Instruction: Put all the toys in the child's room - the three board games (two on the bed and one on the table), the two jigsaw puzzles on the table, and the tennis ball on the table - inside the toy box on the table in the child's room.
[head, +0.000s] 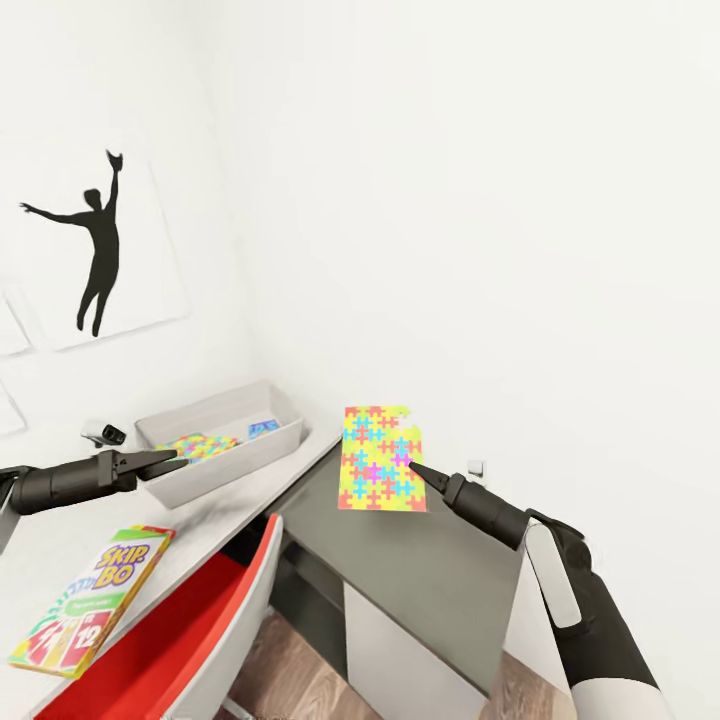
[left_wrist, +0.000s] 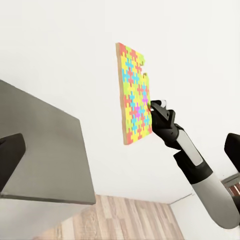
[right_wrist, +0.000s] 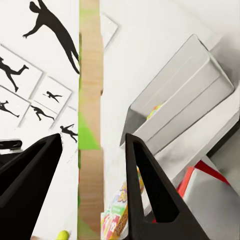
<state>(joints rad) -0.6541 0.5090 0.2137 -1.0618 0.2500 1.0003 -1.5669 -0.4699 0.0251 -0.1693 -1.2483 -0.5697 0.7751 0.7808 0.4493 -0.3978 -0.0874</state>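
My right gripper (head: 412, 466) is shut on a jigsaw puzzle (head: 383, 458) and holds it upright in the air above the lower dark grey top (head: 430, 570). The right wrist view looks along that puzzle's edge (right_wrist: 91, 120), which stands between the two fingers (right_wrist: 150, 185). The toy box (head: 225, 440) sits on the pale table (head: 60, 530). Inside it lie another jigsaw puzzle (head: 200, 446) and a small blue board game (head: 264, 428). My left gripper (head: 168, 462) hovers open at the box's near rim. The Skip-Bo board game (head: 90, 600) lies flat on the table. A sliver of the tennis ball (right_wrist: 62, 235) shows.
A red chair (head: 190, 630) is tucked under the table by the corner of the L. White walls close in behind and to the right, with silhouette posters (head: 95, 250) on the left wall. The small white device (head: 103, 432) beside the box is my left arm's wrist camera.
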